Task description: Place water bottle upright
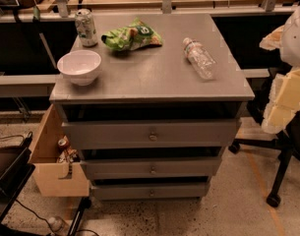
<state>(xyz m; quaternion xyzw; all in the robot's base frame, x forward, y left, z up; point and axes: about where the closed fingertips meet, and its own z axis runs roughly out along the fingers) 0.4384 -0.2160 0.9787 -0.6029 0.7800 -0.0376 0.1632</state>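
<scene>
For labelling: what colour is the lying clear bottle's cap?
White cap on the clear crinkled plastic water bottle, in camera view; gripper at right edge.

White rounded arm shell (pixel 295 31); cream blocky hand (pixel 285 100) at right edge.

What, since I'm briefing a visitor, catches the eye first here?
The grey drawer cabinet fills the middle, with the water bottle lying on its side on the right of its top. A white bowl, soda can and green snack bag sit further left; the gripper hangs at the right edge.
</scene>
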